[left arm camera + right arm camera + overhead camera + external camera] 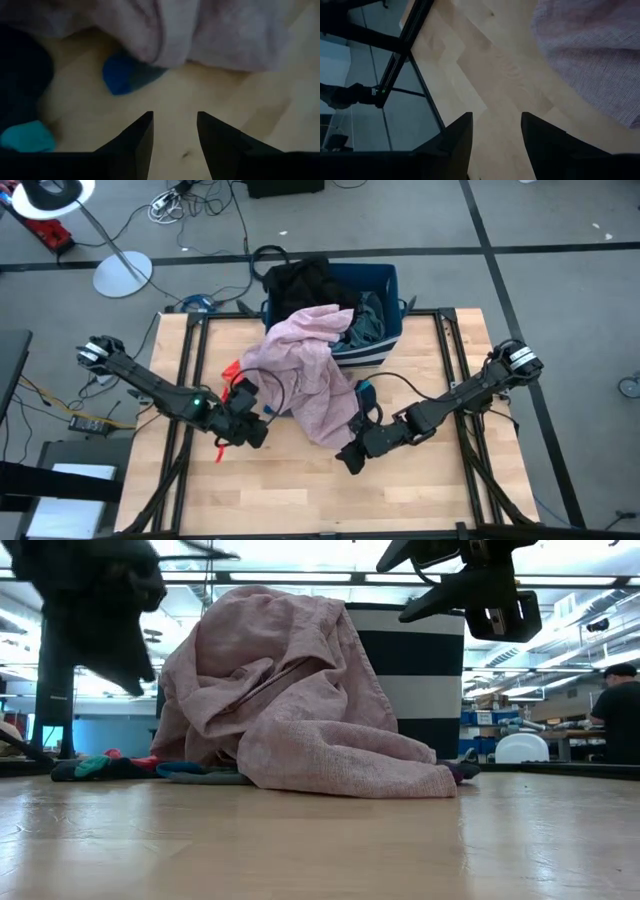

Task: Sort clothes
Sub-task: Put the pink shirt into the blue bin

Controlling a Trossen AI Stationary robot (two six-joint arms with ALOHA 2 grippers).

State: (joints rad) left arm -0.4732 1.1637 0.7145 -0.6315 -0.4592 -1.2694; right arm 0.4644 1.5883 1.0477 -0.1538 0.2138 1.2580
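A large pink garment [305,370] hangs out of the dark blue bin [390,280] and its lower part lies heaped on the table. In the bin lie a black garment [300,280] and a teal-grey one [365,320]. A red-orange piece [232,373] lies on the table by the pink heap's left edge. A blue piece [120,75] sticks out from under the pink garment [215,35]. My left gripper [262,430] hovers open above the bare wood in front of that blue piece. My right gripper [350,458] is open over bare table, near the pink garment's near end [595,55].
The striped bin [420,670] stands behind the pink heap [300,700] at the table's far edge. Small dark, teal and red pieces [100,768] lie at the heap's left foot. A bright cyan piece [27,139] lies near my left gripper. Bare wood [300,500] fills the near half.
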